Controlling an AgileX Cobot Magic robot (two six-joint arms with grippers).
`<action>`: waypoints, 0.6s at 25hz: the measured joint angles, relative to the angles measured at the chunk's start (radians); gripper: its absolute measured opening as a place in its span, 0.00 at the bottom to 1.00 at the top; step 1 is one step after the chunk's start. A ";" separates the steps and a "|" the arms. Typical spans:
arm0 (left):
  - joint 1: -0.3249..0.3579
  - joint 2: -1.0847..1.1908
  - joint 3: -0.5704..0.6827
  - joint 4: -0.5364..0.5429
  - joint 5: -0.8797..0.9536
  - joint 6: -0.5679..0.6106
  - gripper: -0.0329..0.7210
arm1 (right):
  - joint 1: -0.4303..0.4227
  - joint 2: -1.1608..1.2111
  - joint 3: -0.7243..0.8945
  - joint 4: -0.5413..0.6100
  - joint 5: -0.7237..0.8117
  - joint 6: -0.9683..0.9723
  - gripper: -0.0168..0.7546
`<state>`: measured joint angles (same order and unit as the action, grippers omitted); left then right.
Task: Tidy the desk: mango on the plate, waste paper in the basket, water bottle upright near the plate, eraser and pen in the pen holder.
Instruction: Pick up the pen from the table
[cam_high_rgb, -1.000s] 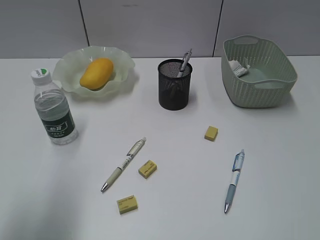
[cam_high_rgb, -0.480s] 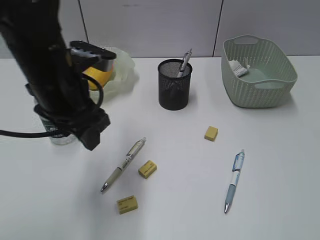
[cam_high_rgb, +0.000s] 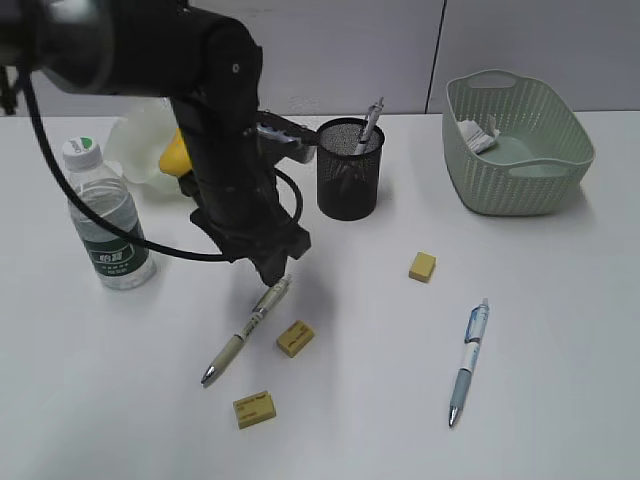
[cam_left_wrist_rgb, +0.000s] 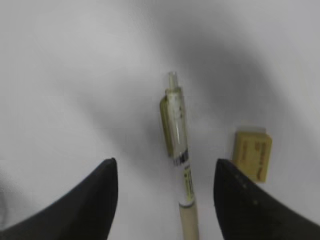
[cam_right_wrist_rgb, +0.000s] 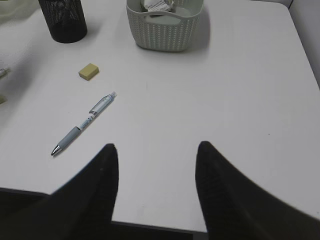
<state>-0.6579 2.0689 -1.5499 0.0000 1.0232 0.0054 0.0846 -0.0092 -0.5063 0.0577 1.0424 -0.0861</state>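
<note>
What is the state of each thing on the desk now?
mango: on the plate
water bottle: upright, capped
waste paper: in the basket
pen holder: upright, one pen inside
beige pen: lying, under the open left gripper
blue pen: lying
three erasers: loose on the desk

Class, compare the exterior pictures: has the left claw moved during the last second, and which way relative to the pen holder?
Yes. The left claw came in from the left and now hangs over the beige pen, lower left of the pen holder.
</note>
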 joint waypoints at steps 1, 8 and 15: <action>0.000 0.022 -0.016 0.000 -0.006 0.003 0.65 | 0.000 0.000 0.000 0.000 0.000 0.000 0.55; 0.000 0.130 -0.076 -0.016 -0.038 0.022 0.63 | 0.000 0.000 0.000 0.000 0.000 0.000 0.55; 0.000 0.181 -0.085 -0.017 -0.035 0.035 0.61 | 0.000 0.000 0.000 0.000 0.000 0.000 0.55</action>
<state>-0.6579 2.2496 -1.6346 -0.0172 0.9881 0.0406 0.0846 -0.0092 -0.5063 0.0577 1.0424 -0.0861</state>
